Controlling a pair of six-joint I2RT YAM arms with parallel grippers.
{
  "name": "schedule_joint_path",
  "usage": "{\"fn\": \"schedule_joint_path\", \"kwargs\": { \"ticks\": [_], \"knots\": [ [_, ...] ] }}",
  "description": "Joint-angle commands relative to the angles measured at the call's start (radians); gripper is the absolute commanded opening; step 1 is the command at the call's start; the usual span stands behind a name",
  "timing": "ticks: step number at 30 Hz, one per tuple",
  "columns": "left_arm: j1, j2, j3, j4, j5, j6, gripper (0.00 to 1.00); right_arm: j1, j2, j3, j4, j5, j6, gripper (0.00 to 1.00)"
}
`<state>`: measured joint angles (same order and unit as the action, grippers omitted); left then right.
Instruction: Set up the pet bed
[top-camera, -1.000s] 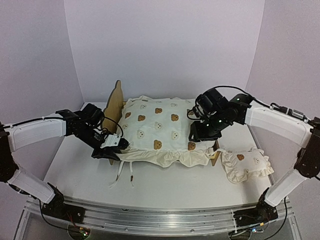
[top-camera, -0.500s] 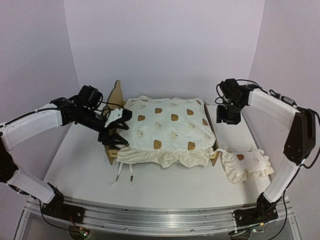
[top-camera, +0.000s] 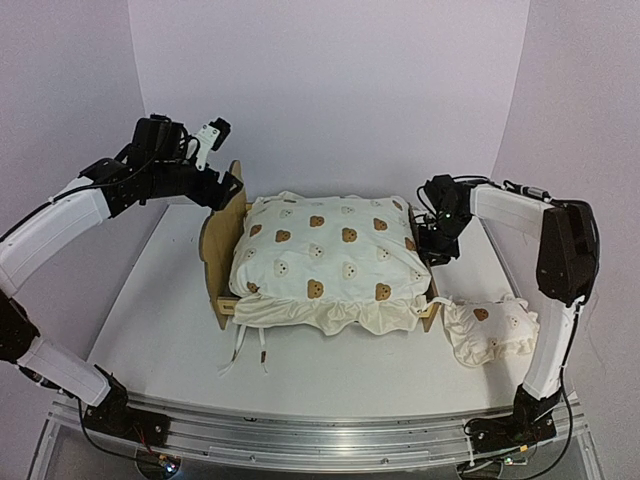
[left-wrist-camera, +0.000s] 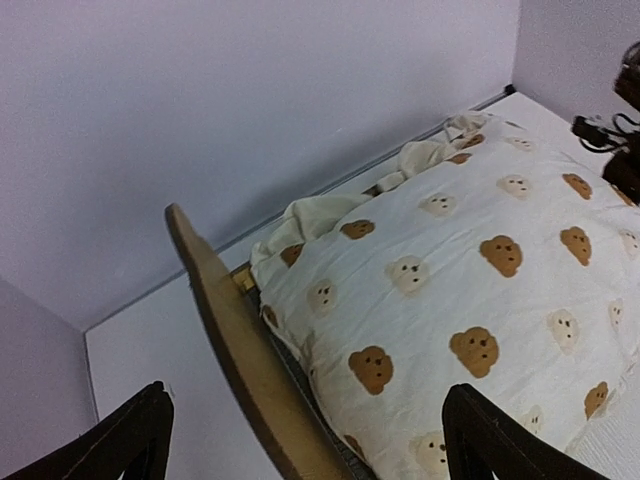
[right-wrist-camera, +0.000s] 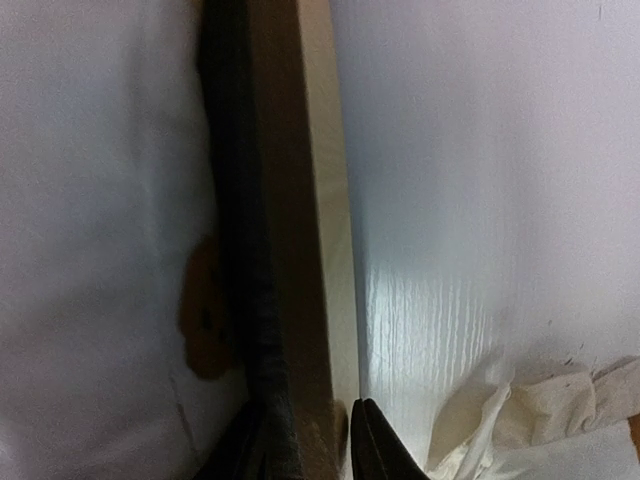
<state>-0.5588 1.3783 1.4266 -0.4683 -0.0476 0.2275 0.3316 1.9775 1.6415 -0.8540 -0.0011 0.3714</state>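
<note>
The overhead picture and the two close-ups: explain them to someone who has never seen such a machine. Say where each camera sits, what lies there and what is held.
Two robot arms are bolted side by side at the near edge of a white table. The wide picture looks down from above and behind them; each close-up comes from a wrist camera. On the table stands a small light plywood pet bed topped by a cream bear-print cushion; a small ruffled bear-print pillow lies beside it. The left claw hangs open near the headboard, holding nothing. The right claw straddles the bed's end board; whether it grips is unclear.
</note>
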Motion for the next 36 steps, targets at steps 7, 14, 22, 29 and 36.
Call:
{"fn": "schedule_joint_path", "kwargs": {
  "ticks": [7,14,22,29,36],
  "knots": [
    [0.073,0.010,0.014,-0.164,-0.111,-0.198,0.96,0.159,-0.197,-0.204,-0.028,0.138,0.133,0.15],
    [0.126,-0.012,-0.008,-0.129,-0.100,-0.110,0.96,0.421,-0.296,-0.307,-0.032,0.283,0.375,0.20],
    [0.133,-0.048,-0.002,-0.188,0.237,0.061,0.90,0.582,-0.301,-0.212,-0.175,0.166,0.363,0.43],
    [0.132,-0.112,-0.099,-0.475,0.852,0.358,0.77,0.375,-0.431,-0.127,-0.319,0.129,0.143,0.53],
    [0.132,-0.192,-0.385,-0.510,0.826,0.482,0.67,0.159,-0.260,0.135,-0.317,0.121,-0.116,0.56]
  ]
}}
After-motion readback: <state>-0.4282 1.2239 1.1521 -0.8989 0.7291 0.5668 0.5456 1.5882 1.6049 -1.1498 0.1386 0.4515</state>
